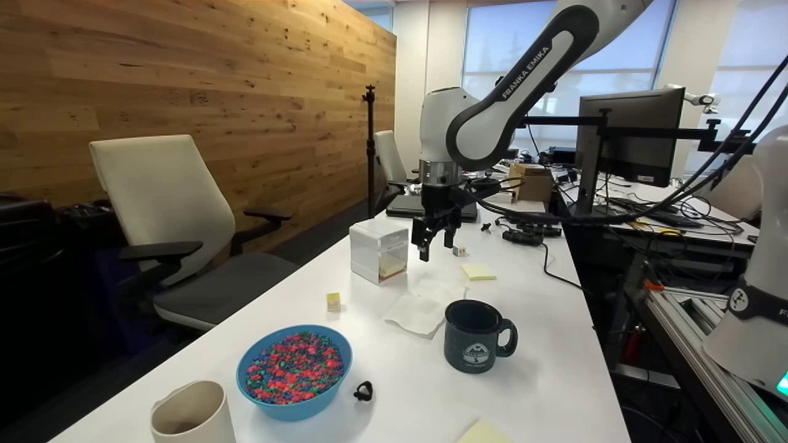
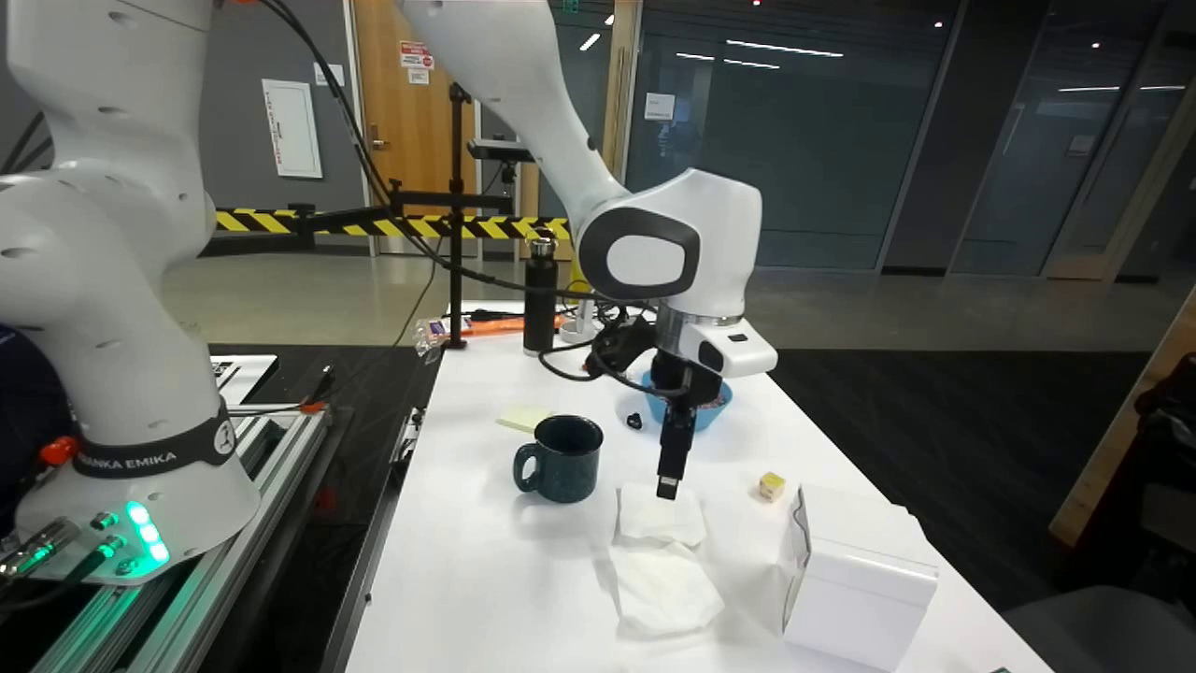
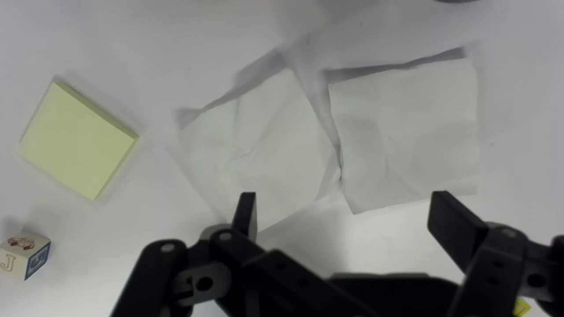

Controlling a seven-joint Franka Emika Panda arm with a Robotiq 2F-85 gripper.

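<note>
My gripper point(image 1: 437, 249) is open and empty above the white table, pointing down. It also shows in an exterior view point(image 2: 667, 486) and in the wrist view point(image 3: 343, 196). Below it lie two white paper napkins, a creased one point(image 3: 264, 154) and a squarer one point(image 3: 405, 132), edges meeting. A yellow sticky-note pad point(image 3: 79, 141) and a wooden letter block point(image 3: 24, 255) lie left of them in the wrist view. A yellow block point(image 1: 333, 302) stands near a clear-sided white box point(image 1: 378, 252). A dark speckled mug point(image 1: 471, 344) stands beside the napkins.
A blue bowl point(image 1: 292, 413) of colourful pieces, a beige cup point(image 1: 197, 424), a black clip point(image 1: 363, 391) and a yellow note point(image 1: 483, 433) are at one table end. A black bottle point(image 2: 540, 304) stands there too. Black cables point(image 1: 532, 234) lie along the table edge.
</note>
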